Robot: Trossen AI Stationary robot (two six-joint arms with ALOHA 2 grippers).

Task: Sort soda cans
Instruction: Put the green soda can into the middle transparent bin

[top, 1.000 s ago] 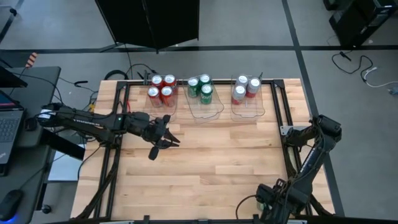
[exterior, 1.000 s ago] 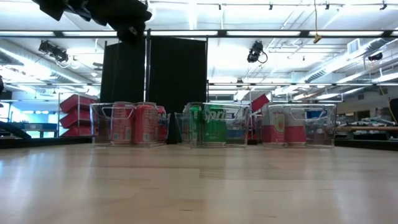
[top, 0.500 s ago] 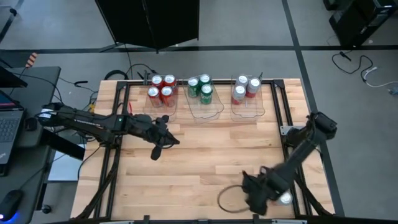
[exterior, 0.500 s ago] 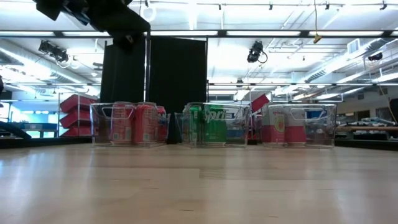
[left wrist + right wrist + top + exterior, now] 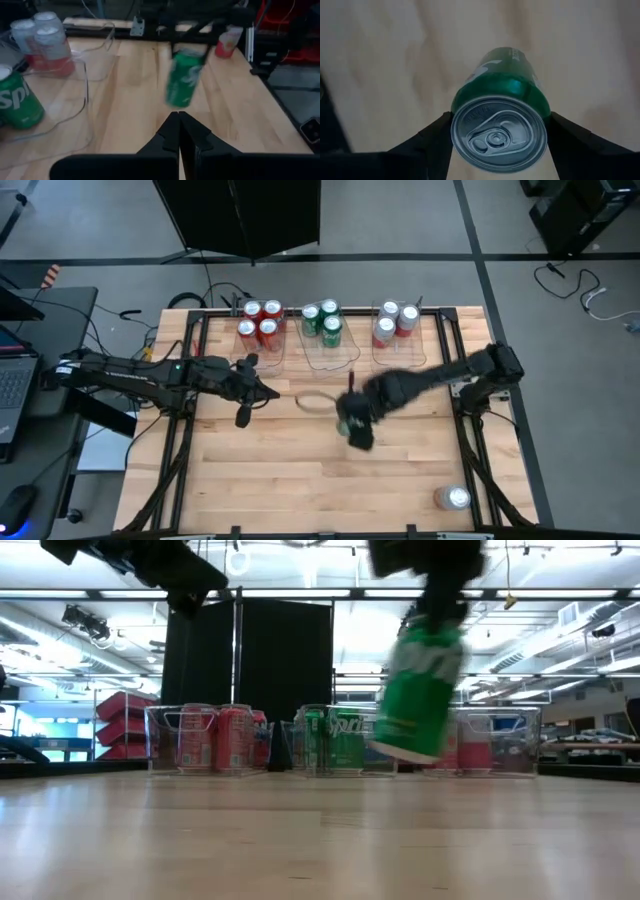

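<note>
While the left gripper point(image 5: 243, 418) hangs clenched and empty near the tabletop's point(image 5: 300, 480) left edge, the right gripper point(image 5: 352, 423) clamps a smooth green can point(image 5: 418, 693), tilted, above mid-table; clear bins point(image 5: 331, 350) line the far edge.

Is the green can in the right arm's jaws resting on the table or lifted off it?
Lifted. In the low view the green can, held by the right gripper, hangs slightly tilted, clear of the table.

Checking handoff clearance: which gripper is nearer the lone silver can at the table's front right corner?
Right. The right gripper sits mid-table holding a green can; the left gripper is farther off, left of centre. Neither is close to the silver can.
</note>
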